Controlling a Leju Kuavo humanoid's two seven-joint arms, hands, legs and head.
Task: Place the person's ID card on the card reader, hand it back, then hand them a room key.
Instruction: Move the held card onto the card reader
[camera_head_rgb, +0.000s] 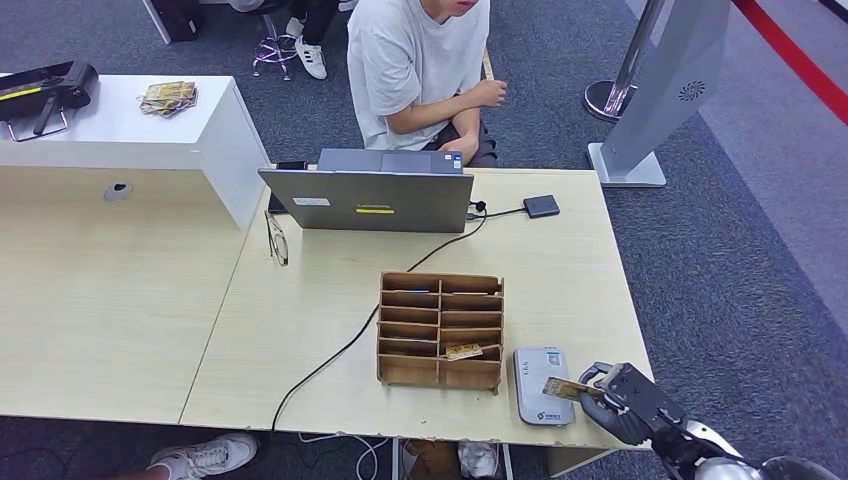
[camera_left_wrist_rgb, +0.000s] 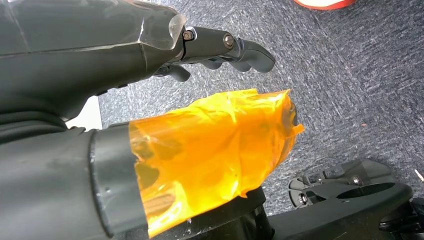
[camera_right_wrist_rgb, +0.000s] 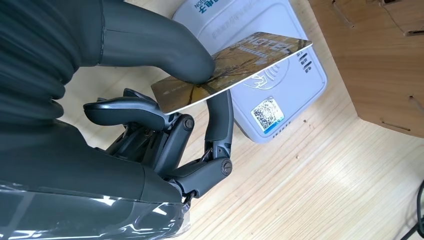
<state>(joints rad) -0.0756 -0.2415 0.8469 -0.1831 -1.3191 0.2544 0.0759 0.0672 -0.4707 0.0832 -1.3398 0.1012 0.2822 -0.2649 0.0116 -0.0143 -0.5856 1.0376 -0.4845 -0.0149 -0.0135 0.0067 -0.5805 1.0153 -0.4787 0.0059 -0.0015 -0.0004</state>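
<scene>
My right hand (camera_head_rgb: 625, 400) is at the table's near right corner and pinches a gold-brown card (camera_head_rgb: 562, 388) printed "HOTEL" between thumb and finger. The card (camera_right_wrist_rgb: 235, 65) is tilted and hangs just above the white card reader (camera_head_rgb: 543, 385), overlapping its near right part; in the right wrist view the card reader (camera_right_wrist_rgb: 280, 70) lies flat on the wood under the card. My right hand (camera_right_wrist_rgb: 165, 115) has its other fingers curled below the card. My left hand (camera_left_wrist_rgb: 200, 100) hangs over grey carpet, holding nothing, thumb wrapped in orange tape. The person (camera_head_rgb: 420, 70) sits across the table.
A wooden slotted card rack (camera_head_rgb: 440, 330) stands left of the reader, with one card (camera_head_rgb: 463, 351) in a lower slot. Farther back are a grey laptop (camera_head_rgb: 370, 195), a black cable (camera_head_rgb: 330, 365), glasses (camera_head_rgb: 276, 238) and a small black box (camera_head_rgb: 541, 206).
</scene>
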